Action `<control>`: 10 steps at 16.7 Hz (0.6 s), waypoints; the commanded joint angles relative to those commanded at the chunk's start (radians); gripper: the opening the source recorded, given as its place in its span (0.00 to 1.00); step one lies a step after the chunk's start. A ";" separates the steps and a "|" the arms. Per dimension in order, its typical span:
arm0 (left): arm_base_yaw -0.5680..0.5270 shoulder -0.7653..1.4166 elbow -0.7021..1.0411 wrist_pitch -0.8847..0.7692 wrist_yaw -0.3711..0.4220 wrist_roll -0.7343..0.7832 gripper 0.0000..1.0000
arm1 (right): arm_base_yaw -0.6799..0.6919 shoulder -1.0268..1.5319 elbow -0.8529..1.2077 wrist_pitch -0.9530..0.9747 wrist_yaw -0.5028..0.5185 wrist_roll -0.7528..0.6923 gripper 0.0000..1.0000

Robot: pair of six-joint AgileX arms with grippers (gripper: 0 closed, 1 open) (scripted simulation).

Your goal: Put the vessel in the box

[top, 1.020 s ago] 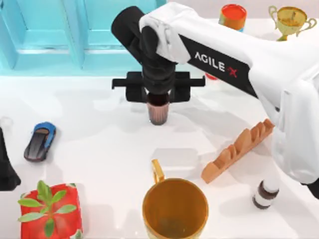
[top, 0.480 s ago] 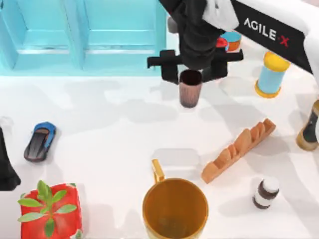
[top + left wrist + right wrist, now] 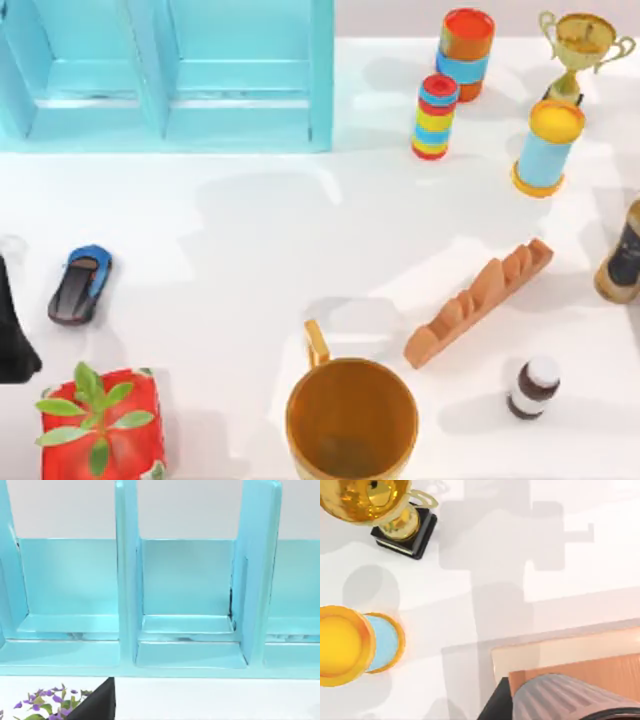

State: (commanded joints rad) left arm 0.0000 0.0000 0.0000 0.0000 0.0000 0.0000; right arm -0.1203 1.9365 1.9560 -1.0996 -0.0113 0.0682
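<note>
The vessel (image 3: 570, 697), a dark brown ribbed cup, sits close to the right wrist camera, held in my right gripper (image 3: 560, 707), which is high above the table's far right corner. One dark finger shows beside the cup. The light blue box (image 3: 322, 70) with tall walls and dividers stands at the far left of the table, and its compartments (image 3: 127, 580) face the left wrist camera. My left gripper (image 3: 10, 340) is parked at the table's left edge.
On the right stand a gold trophy (image 3: 580, 45), a yellow-lidded blue can (image 3: 547, 147), a ring stack (image 3: 435, 117) and an orange can (image 3: 466, 38). Nearer lie a brown rack (image 3: 480, 300), a small bottle (image 3: 532, 388), an orange mug (image 3: 350, 420), a red plant pot (image 3: 100, 425) and a toy car (image 3: 80, 283).
My right arm lifted the vessel from the table's middle, carried it toward the far right, and has now left the top view. The left arm stayed put.
</note>
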 joint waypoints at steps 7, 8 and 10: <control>0.000 0.000 0.000 0.000 0.000 0.000 1.00 | -0.346 -0.219 -0.403 -0.023 -0.102 -0.403 0.00; 0.000 0.000 0.000 0.000 0.000 0.000 1.00 | -0.361 -0.253 -0.442 -0.027 -0.113 -0.452 0.00; 0.000 0.000 0.000 0.000 0.000 0.000 1.00 | -0.387 -0.306 -0.495 -0.033 -0.128 -0.521 0.00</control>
State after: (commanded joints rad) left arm 0.0000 0.0000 0.0000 0.0000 0.0000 0.0000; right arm -0.5069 1.6306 1.4611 -1.1328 -0.1395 -0.4525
